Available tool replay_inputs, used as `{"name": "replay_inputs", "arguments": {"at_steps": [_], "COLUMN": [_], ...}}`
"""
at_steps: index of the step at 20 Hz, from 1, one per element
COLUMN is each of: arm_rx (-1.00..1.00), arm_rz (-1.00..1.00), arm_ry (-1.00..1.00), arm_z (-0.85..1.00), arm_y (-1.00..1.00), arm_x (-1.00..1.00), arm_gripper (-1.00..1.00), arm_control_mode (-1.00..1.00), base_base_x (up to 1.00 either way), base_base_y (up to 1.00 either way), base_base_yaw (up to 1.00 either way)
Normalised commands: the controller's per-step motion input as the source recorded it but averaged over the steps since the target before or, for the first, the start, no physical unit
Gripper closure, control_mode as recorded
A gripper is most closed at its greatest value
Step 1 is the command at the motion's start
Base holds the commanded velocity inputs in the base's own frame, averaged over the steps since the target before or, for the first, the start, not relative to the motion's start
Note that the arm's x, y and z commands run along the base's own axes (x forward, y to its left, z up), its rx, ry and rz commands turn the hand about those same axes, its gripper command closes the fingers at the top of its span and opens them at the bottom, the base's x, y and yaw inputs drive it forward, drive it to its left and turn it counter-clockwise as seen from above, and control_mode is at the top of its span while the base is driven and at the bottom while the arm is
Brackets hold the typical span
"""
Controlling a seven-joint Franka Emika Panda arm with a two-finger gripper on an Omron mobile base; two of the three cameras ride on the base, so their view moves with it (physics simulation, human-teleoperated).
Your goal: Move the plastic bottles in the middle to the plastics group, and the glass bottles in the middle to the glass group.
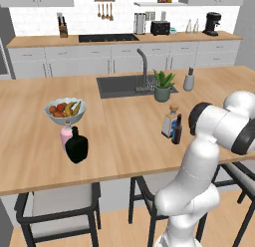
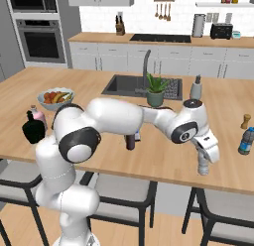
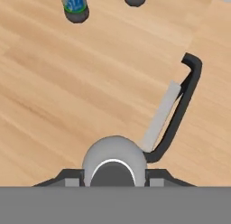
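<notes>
Over the right end of the surface (image 2: 149, 163), the water bottle (image 2: 203, 165) hangs in the gripper (image 2: 204, 158) — jaws wide around its body. Blue-labelled plastic bottles (image 2: 245, 140) stand near; lowering it upright beside them seems next — brown bottle (image 1: 177, 130) and corked bottle (image 1: 170, 121) wait mid-surface.

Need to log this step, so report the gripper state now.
Gripper: closed on the small clear water bottle, held over the counter's near edge.
</notes>
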Motion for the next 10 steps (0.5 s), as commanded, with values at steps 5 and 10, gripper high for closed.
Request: {"name": "replay_inputs", "arguments": {"at_steps": [5,10], "arm_rx": [0.02,0.00], "arm_rz": [-0.08,-0.07], "arm_ry": [-0.24,-0.13], "arm_z": [0.00,0.01], "arm_y": [-0.52,-0.40], "arm_x": [0.20,0.36], "arm_gripper": [1.00,1.00], "arm_control_mode": [-1.00,-1.00], "base_base_x": [0.00,0.00], "base_base_y": [0.00,0.00], "base_base_yaw": [0.00,0.00]}}
